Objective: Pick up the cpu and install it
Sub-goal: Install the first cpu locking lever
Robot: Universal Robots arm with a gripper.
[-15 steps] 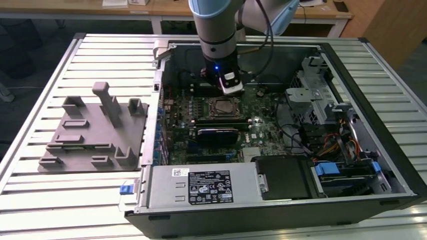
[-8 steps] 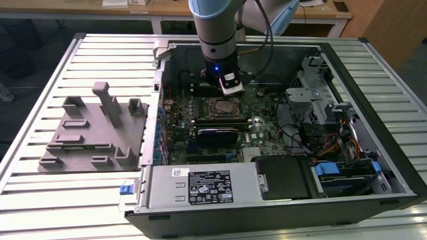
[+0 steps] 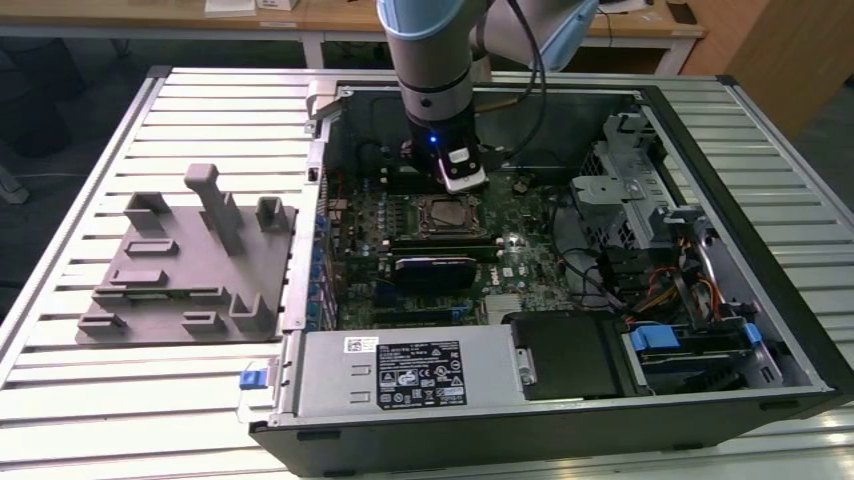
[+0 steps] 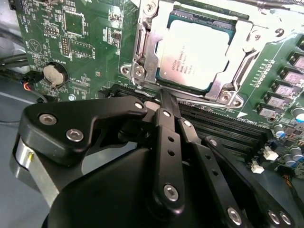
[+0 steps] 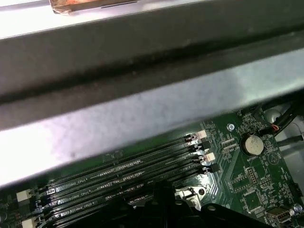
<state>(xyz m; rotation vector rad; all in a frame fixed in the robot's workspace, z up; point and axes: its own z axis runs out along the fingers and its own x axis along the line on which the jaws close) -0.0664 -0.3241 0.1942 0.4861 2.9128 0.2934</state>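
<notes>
One arm (image 3: 434,60) reaches down into an open computer case (image 3: 534,430) that lies on its side on a slatted metal bench (image 3: 80,400). Its hand (image 4: 164,99) hangs low over the green board (image 3: 534,262), above the memory slots (image 4: 223,130) that run just beside the socket (image 4: 142,57).

In the second wrist view the two black fingers (image 4: 166,123) are pressed together tip to tip, with nothing between them, so the hand carries nothing. The tips sit near the socket's edge. Whether they touch the board or the slots cannot be told.

The cpu (image 4: 194,50) lies flat in the socket, silvery top up, with the metal frame around it on all sides. It is apart from the fingers, just beyond their tips.

A round coin cell (image 4: 54,74) sits on the board, well apart from the socket. The first wrist view shows it too, past the slot ends with their white latches (image 5: 203,134), and a grey case wall (image 5: 142,109) beyond the slots.

In the exterior view a grey tray (image 3: 187,270) with upright posts stands on the bench at the exterior view's left of the case. A silver power supply (image 3: 400,375) fills the case's near corner, and drive bays (image 3: 627,200) with coloured cables (image 3: 661,295) stand at the exterior view's right.
</notes>
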